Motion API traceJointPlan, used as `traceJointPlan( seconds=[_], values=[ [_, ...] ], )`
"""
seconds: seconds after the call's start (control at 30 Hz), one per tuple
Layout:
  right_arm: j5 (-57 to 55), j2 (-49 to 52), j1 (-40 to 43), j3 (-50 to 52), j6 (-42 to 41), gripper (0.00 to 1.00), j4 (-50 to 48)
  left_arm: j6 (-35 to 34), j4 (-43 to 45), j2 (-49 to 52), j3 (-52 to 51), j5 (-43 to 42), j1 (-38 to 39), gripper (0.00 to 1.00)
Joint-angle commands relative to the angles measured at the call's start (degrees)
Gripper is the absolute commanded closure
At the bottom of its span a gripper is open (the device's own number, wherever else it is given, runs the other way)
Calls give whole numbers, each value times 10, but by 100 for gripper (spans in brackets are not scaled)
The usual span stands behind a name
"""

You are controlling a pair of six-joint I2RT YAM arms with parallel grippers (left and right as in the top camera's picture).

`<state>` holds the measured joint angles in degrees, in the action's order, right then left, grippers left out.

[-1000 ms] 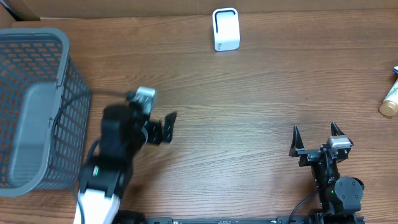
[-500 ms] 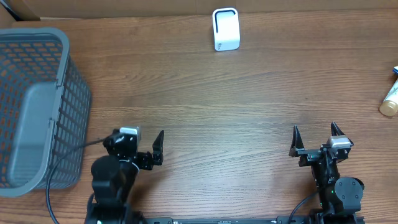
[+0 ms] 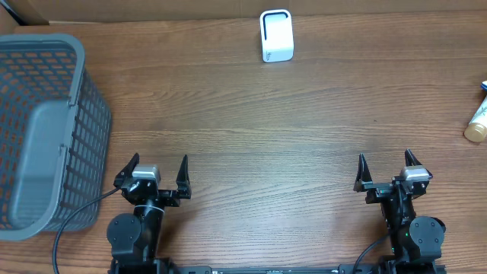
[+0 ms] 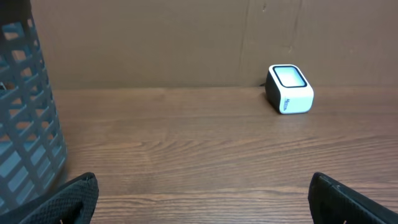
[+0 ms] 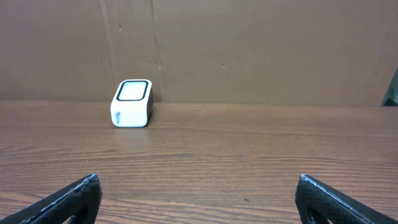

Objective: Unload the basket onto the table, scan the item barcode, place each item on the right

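With the left gripper (image 3: 156, 166) and right gripper (image 3: 385, 161) both wide open and empty, the small tan tube (image 3: 477, 123) lies at the desk's (image 3: 304, 114) right edge, well apart from the scanner (image 3: 276, 35); it looks light, smooth and perhaps squashy, best pinched gently across its middle.

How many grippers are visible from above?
2. The left gripper is near the front edge, beside the basket; the right gripper is near the front edge, right side. Both are open, empty.
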<state>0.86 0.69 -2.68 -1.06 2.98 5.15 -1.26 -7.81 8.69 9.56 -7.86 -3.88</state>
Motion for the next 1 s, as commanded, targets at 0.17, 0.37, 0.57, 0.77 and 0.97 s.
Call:
traceJointPlan(
  seconds=[0.17, 0.37, 0.57, 0.77, 0.97],
  values=[
    [-3, -5, 1, 6, 1, 0, -3, -17, 55, -63, -84, 23, -3, 0],
    [-3, -5, 1, 6, 1, 0, -3, -50, 53, -85, -93, 64, -2, 0],
    [-3, -5, 1, 6, 1, 0, -3, -50, 42, -85, -93, 93, -2, 0],
    [-3, -5, 1, 6, 1, 0, -3, -43, 34, -85, -93, 88, -2, 0],
    [-3, -5, 1, 6, 1, 0, -3, -25, 33, -85, -93, 85, -2, 0]
  ],
)
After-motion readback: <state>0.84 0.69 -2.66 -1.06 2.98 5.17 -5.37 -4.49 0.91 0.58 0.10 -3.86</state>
